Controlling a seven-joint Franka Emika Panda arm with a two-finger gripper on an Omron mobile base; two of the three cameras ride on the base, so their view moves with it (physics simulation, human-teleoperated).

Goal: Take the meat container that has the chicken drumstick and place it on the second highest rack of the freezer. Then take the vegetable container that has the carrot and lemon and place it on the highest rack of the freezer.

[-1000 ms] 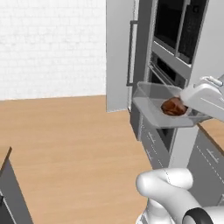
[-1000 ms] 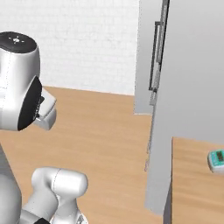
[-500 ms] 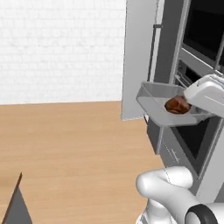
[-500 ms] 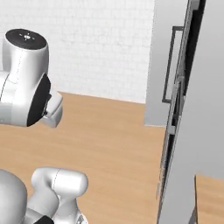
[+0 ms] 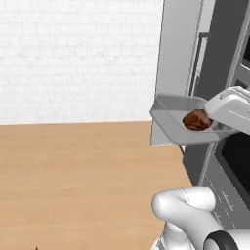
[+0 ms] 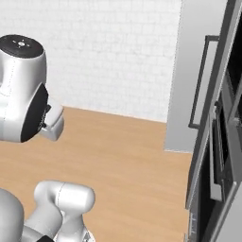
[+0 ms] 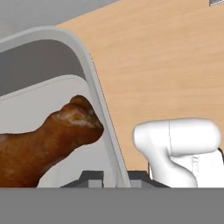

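Both base cameras looked forward at the freezer [image 5: 178, 73] at 2 o'clock; the hand camera sat very near the meat container [image 7: 103, 113].

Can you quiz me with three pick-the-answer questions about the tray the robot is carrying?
1. Where is the tray?
A. on the wood floor
B. held up in the air beside the grey cabinet
C. on a white shelf

2. What colour is the meat in it?
A. reddish-brown
B. bright yellow
C. green

3. What is the claw doing?
A. hanging wide open
B. pinching the meat
C. shut on the tray's rim

Answers:
1 B, the tray hangs above the floor with nothing under it.
2 A, the lump looks glossy brown in the hand view.
3 C, the rim runs down between the two dark tips.
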